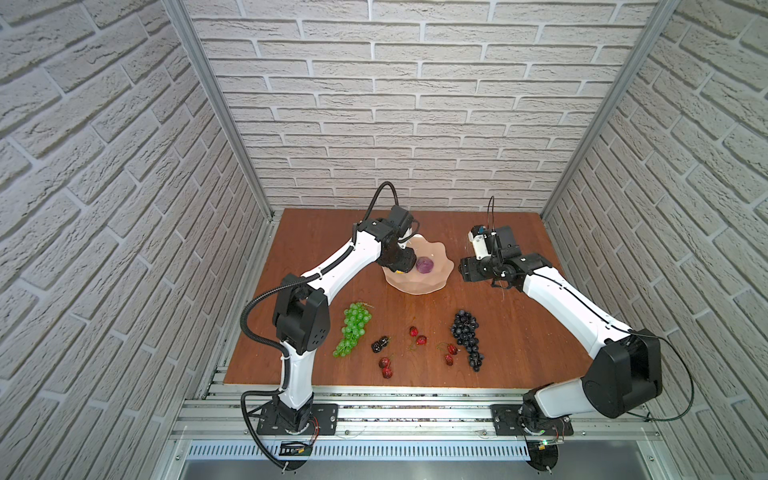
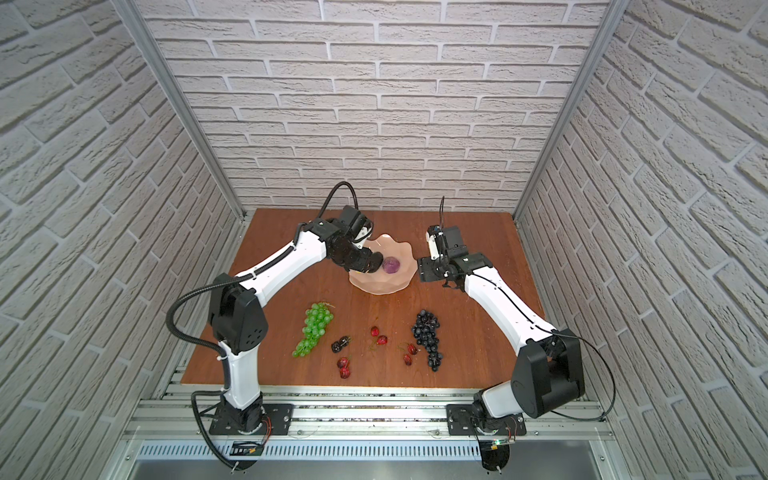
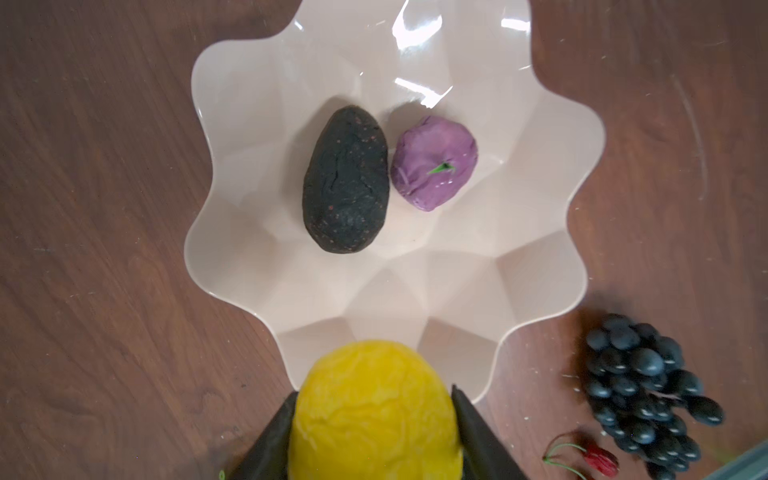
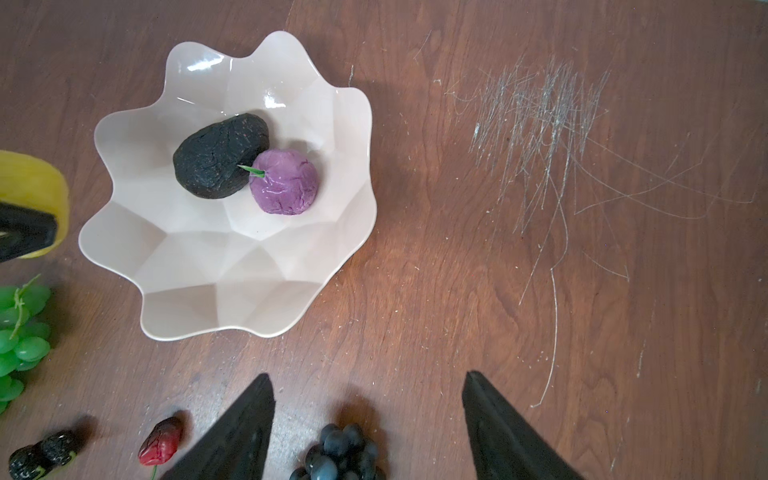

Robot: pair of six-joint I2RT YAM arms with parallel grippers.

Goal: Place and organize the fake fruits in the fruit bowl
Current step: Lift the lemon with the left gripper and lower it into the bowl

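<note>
Left claw (image 3: 374,392): clamped on the small yellow lemon (image 3: 376,428), one black finger down each side of it, held above the desk (image 3: 104,249) at the left rim of the fruit bowl (image 3: 540,270) and not yet let go. Right claw (image 4: 366,375): jaws apart, nothing between them, hanging just beside the bowl's right rim. Inside the bowl, toward the desk's far edge and near its middle: blackish avocado (image 3: 347,183) lying flat, purple round fruit (image 3: 434,162) touching it, the rest of the faceted floor bare. Out on the wood, in a loose row toward the near edge: green grape bunch (image 1: 353,328) nearest the left edge, then the tiny black berries (image 1: 380,345), then small red cherries (image 1: 417,336) in three pairs, one pair about mid-desk, one closest to the near edge, one just beside the dark blue-purple grape bunch (image 1: 467,336), itself rightmost of the row. All of these well apart from the bowl. Judged early to midway: two fruits placed, a third in hand and needing only a short carry inward and a release. Both bunches, the berries and all the cherries not yet picked up. Arranging likely last, with room to keep for the two bunches, much the bulkiest pieces. Likely fiddly: the cherries, small and on thin stems.
</note>
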